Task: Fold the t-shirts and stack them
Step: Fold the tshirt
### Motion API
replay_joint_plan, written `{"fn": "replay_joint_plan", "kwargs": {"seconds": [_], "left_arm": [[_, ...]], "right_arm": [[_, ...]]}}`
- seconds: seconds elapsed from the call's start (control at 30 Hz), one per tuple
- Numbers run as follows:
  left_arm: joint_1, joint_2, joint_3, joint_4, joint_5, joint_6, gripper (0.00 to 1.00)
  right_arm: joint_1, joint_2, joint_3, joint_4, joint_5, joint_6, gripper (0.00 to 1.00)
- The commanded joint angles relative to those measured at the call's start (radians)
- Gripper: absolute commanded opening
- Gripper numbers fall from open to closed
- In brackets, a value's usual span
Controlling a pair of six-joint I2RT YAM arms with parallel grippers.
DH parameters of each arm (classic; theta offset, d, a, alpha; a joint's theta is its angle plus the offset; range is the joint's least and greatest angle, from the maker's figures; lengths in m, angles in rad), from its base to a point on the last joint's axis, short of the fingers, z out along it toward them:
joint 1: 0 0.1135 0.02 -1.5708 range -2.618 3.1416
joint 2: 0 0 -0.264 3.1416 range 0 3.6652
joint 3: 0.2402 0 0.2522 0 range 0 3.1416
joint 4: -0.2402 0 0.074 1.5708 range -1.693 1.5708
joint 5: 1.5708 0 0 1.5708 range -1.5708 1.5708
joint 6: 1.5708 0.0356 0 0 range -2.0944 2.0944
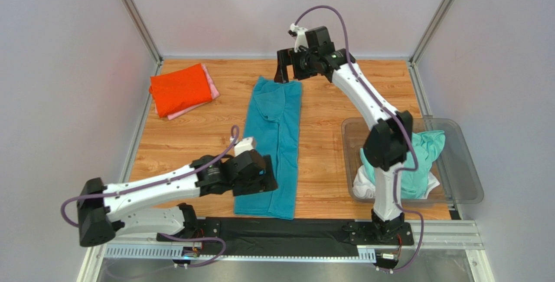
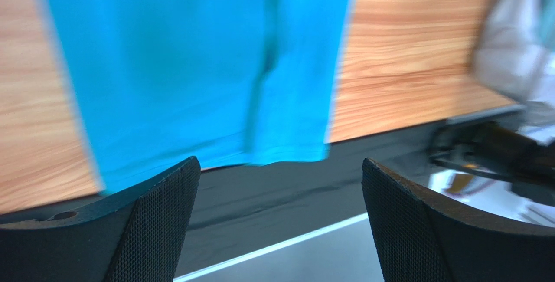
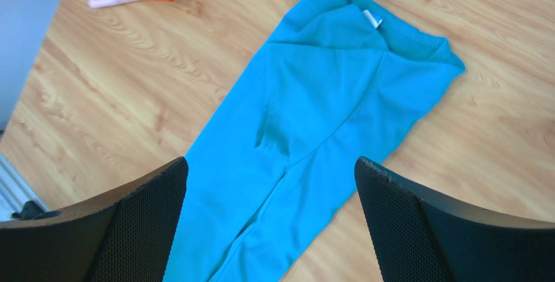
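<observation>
A teal t-shirt (image 1: pixel 277 142) lies folded lengthwise in a long strip down the middle of the wooden table (image 1: pixel 326 109); it also shows in the left wrist view (image 2: pixel 195 67) and the right wrist view (image 3: pixel 306 132). My left gripper (image 1: pixel 264 179) is open and empty over the strip's near left edge. My right gripper (image 1: pixel 285 74) is open and empty, above the strip's far collar end. An orange-red shirt (image 1: pixel 177 89) lies folded on a pink one (image 1: pixel 210 87) at the far left. Mint-green (image 1: pixel 420 158) and white (image 1: pixel 366 181) shirts lie in the bin.
A clear plastic bin (image 1: pixel 466 178) stands at the right near edge of the table. A black strip (image 1: pixel 286 233) and a metal rail run along the near edge. Grey walls close in the sides and back.
</observation>
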Motion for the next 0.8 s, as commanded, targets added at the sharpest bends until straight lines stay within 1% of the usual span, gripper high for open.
{"fn": "replay_joint_plan", "kwargs": {"seconds": [0.0,0.03,0.07,0.13,0.17,0.23,0.27,0.3,0.33,0.37,0.43,0.47,0.5,0.57,0.67,0.77], "left_arm": [[-0.001,-0.122,-0.104,-0.243,-0.081,-0.021,1.00],[-0.002,-0.189,-0.130,-0.265,-0.084,-0.041,1.00],[-0.002,-0.223,-0.185,-0.278,-0.081,-0.062,1.00],[-0.001,-0.316,-0.236,-0.318,-0.077,-0.091,1.00],[-0.002,-0.347,-0.288,-0.317,-0.068,-0.095,1.00],[-0.001,-0.416,-0.338,-0.273,-0.052,-0.078,1.00],[-0.002,-0.430,-0.376,-0.231,-0.028,-0.078,1.00],[-0.001,-0.438,-0.393,-0.201,-0.013,-0.058,0.96],[-0.001,-0.441,-0.408,-0.176,0.001,-0.049,0.95],[0.001,-0.435,-0.424,-0.147,0.011,-0.052,0.93],[0.001,-0.406,-0.425,-0.137,0.008,-0.049,0.86],[0.001,-0.394,-0.419,-0.142,-0.006,-0.047,0.84],[0.001,-0.383,-0.418,-0.154,-0.018,-0.055,0.81],[0.001,-0.355,-0.424,-0.142,-0.035,-0.059,0.77],[0.001,-0.323,-0.441,-0.089,-0.028,-0.050,0.70],[0.001,-0.292,-0.444,-0.078,-0.035,-0.059,0.63]], "right_arm": [[0.055,-0.220,-0.189,-0.027,0.123,0.036,1.00],[0.070,-0.268,-0.336,-0.023,0.152,0.046,1.00],[0.087,-0.370,-0.414,-0.003,0.233,0.061,1.00],[0.150,-0.474,-0.578,0.026,0.304,0.121,1.00],[0.196,-0.576,-0.728,0.069,0.348,0.153,1.00],[0.245,-0.676,-0.888,0.123,0.402,0.240,1.00],[0.271,-0.760,-1.012,0.165,0.427,0.276,1.00],[0.325,-0.796,-1.065,0.186,0.432,0.302,1.00],[0.351,-0.827,-1.105,0.199,0.439,0.354,1.00],[0.409,-0.871,-1.167,0.207,0.467,0.377,1.00],[0.461,-0.899,-1.198,0.194,0.504,0.430,1.00],[0.489,-0.914,-1.209,0.177,0.558,0.451,1.00],[0.541,-0.917,-1.224,0.169,0.577,0.463,1.00],[0.590,-0.911,-1.237,0.152,0.614,0.498,1.00],[0.702,-0.888,-1.260,0.152,0.640,0.535,1.00],[0.773,-0.858,-1.254,0.126,0.674,0.550,1.00]]}}
